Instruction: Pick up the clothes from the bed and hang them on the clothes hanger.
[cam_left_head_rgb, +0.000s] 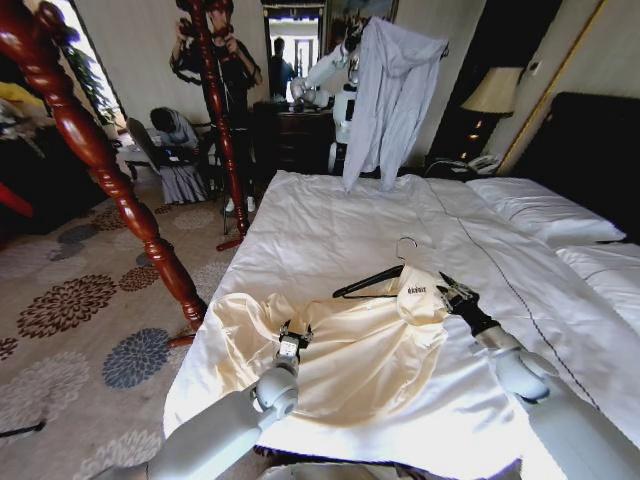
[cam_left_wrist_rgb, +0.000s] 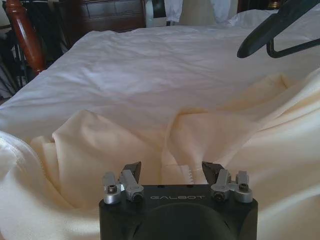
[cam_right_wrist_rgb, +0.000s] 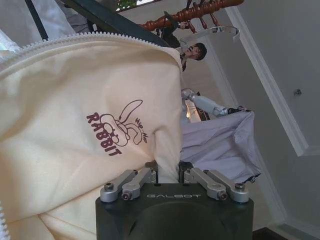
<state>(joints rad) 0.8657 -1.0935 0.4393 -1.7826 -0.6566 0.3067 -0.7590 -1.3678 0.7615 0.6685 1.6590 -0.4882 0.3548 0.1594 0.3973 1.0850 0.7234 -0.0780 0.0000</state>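
Pale cream-yellow fabric, the clothes (cam_left_head_rgb: 350, 365), lies spread and wrinkled on the near end of the bed (cam_left_head_rgb: 330, 230) in the head view. The clothes hanger (cam_left_head_rgb: 375, 278) rests on the white duvet just beyond the garment, its silver hook pointing toward the far end of the bed. The left gripper (cam_left_head_rgb: 291, 335) sits over the garment's near-left part, on the side of the bed nearest the red wooden post (cam_left_head_rgb: 110, 170). The right gripper (cam_left_head_rgb: 450, 290) meets the garment's raised far corner, just beside the hanger. A grey-lavender garment (cam_left_head_rgb: 390, 95) hangs in the air past the far end of the bed.

In the left wrist view, the left gripper (cam_left_wrist_rgb: 172, 172) stands with its jaws spread apart, just above the clothes (cam_left_wrist_rgb: 100, 150); nothing lies between them. The hanger (cam_left_wrist_rgb: 280, 27) shows beyond.

In the right wrist view, the right gripper (cam_right_wrist_rgb: 169, 170) is pinched closed on a fold of the clothes (cam_right_wrist_rgb: 75, 125), which bear a "RABBIT" print (cam_right_wrist_rgb: 117, 127) and a zipper edge.
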